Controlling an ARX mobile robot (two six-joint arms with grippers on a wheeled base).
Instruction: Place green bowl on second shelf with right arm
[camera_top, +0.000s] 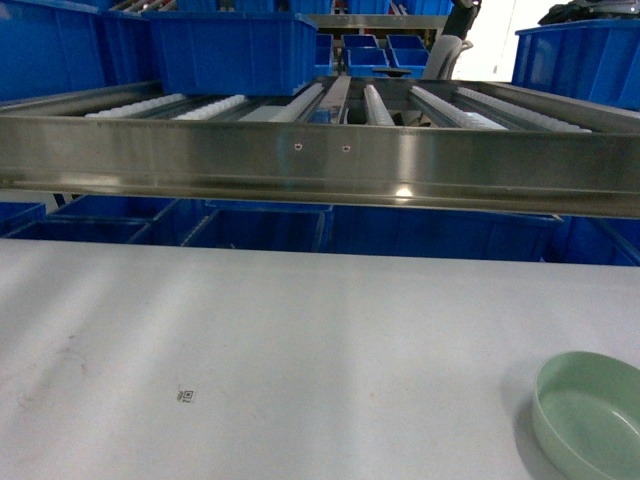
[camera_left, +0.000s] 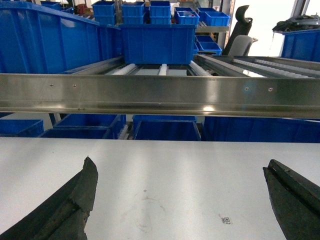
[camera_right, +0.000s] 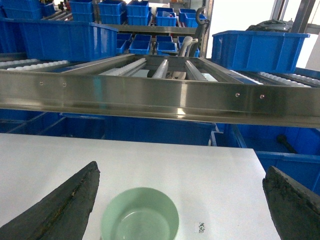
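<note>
The pale green bowl sits upright and empty on the white table, at the lower right of the head view. In the right wrist view the same bowl lies between and below the spread fingers of my right gripper, nearer the left finger, untouched. My right gripper is open. My left gripper is open too, over bare table with nothing between its fingers. The steel roller shelf runs across above the table's far edge. Neither gripper shows in the head view.
A big blue crate stands on the roller shelf at left, another at right. More blue crates sit below the shelf behind the table. A small printed tag lies on the table.
</note>
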